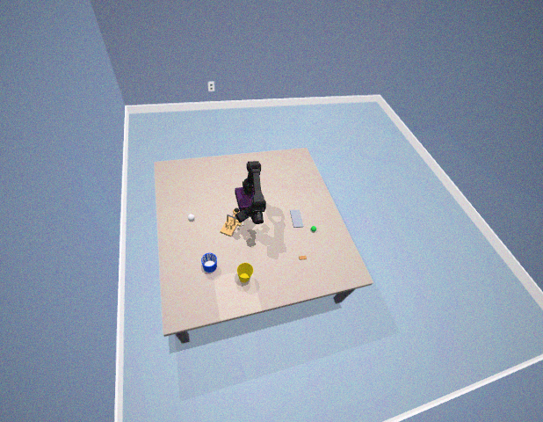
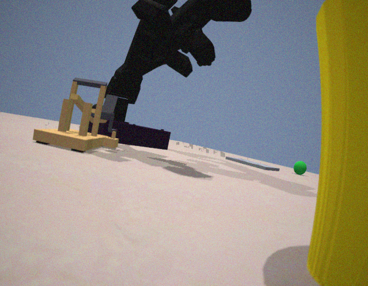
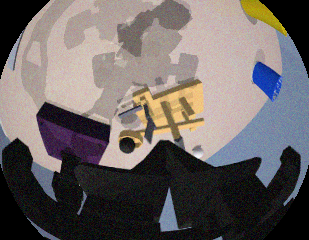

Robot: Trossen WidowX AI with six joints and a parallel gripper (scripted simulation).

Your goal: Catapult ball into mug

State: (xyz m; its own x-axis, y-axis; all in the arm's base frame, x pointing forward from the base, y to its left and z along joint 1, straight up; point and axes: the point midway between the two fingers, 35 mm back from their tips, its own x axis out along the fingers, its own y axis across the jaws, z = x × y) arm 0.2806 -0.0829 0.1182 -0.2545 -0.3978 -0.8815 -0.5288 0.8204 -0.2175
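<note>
The wooden catapult (image 1: 227, 229) (image 2: 59, 137) (image 3: 193, 92) stands on the table in front of the arm's base. Its cup (image 3: 137, 136) points back toward the base, and a black ball (image 1: 235, 210) (image 3: 127, 145) sits in it. The blue mug (image 1: 209, 263) (image 3: 265, 80) stands upright, off the catapult's front side. My gripper (image 1: 250, 214) (image 3: 163, 144) is open with nothing between the fingers. It hangs in the air above and beside the catapult, apart from it. Its fingertips are not clear in the exterior view.
A yellow mug (image 1: 245, 272) (image 2: 347, 138) stands beside the blue mug. A white ball (image 1: 191, 217) (image 3: 198, 152) lies at the left, a green ball (image 1: 314, 229) (image 2: 299, 167) at the right. A grey plate (image 1: 296, 218) and an orange block (image 1: 302, 257) lie on the right. The purple base (image 3: 74, 135) is behind the catapult.
</note>
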